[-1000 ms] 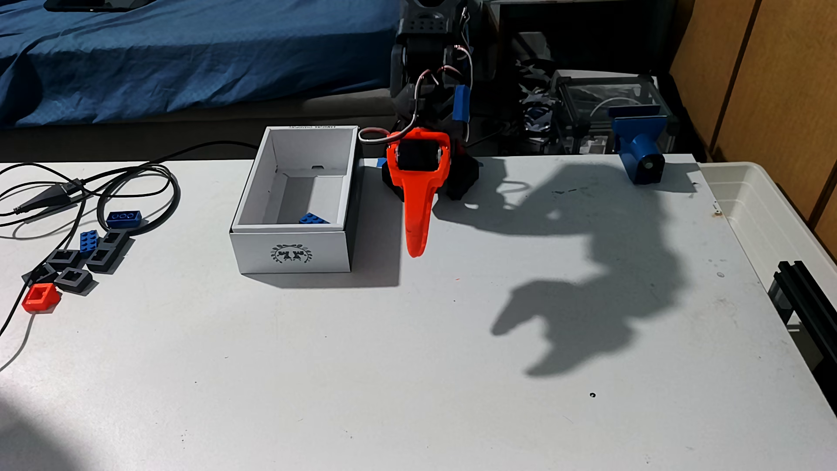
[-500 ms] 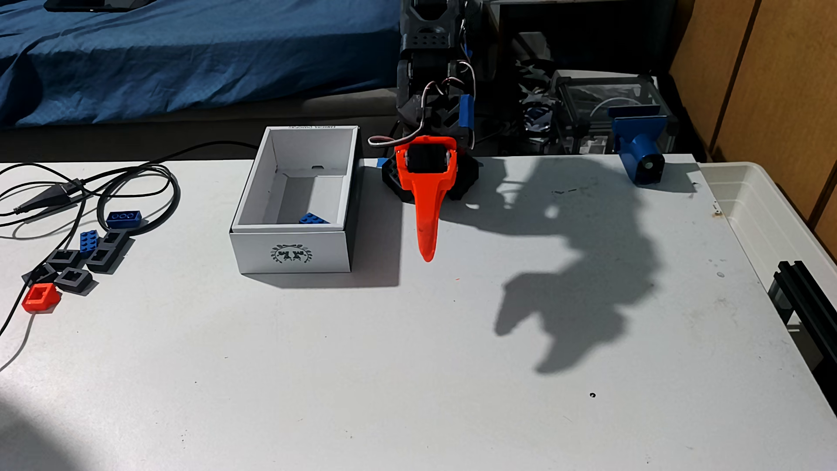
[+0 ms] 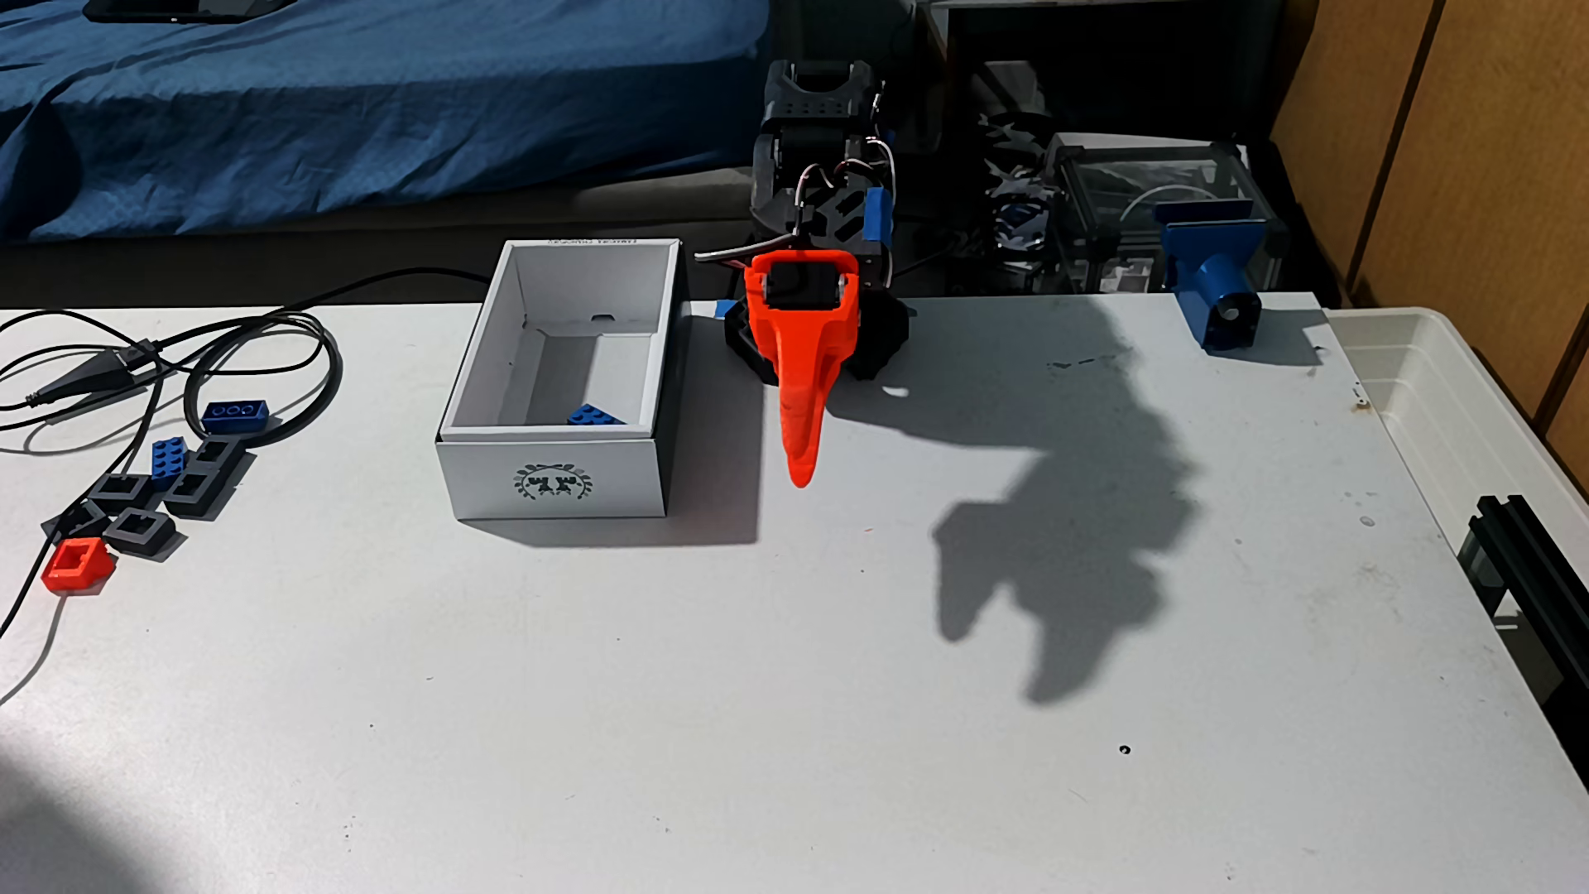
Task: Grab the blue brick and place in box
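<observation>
Seen from a fixed view across a white table (image 3: 774, 688) in hard sunlight: an orange gripper (image 3: 801, 477) pointing down and toward the camera, hung just off the right wall of the box (image 3: 550, 468) near the table's far edge, clear of the cardboard. Fingers apparently parted, going by the forked shadow (image 3: 1015, 619) thrown rightward across the tabletop, though head-on the orange finger hides the gap itself; nothing gripped. Resting inside the box, down in the near right corner of its floor against the front wall: the blue brick (image 3: 593, 415), studs up, only partly visible over the rim. Printed on the box's front face: a dark laurel-wreath emblem (image 3: 553, 483). Toward the table's left edge, well apart from the box: a darker blue brick (image 3: 234, 415) showing round tubes, a smaller square blue brick (image 3: 168, 456), a cluster of dark grey printed blocks (image 3: 138, 526) and one red block (image 3: 76, 565), all lying beside a loop of black cable (image 3: 258, 361). At the far right corner: a blue clamp-like mount (image 3: 1217, 284), with a translucent white bin (image 3: 1453, 404) butted against the table's right edge. Behind the far edge: the arm's black base (image 3: 817, 331) and a blue bedsheet (image 3: 344, 103).
</observation>
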Motion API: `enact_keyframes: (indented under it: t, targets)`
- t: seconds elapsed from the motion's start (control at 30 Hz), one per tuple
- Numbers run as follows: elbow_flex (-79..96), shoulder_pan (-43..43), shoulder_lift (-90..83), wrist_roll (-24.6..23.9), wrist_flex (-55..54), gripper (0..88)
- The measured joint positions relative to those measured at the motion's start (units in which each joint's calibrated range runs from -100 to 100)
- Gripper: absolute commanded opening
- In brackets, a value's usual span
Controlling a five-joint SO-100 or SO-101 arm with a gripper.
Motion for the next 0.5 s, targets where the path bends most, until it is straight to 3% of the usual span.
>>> enact_keyframes:
  t: [0.5]
  targets:
    - [0.0, 0.3, -0.5, 0.0, 7.0, 19.6]
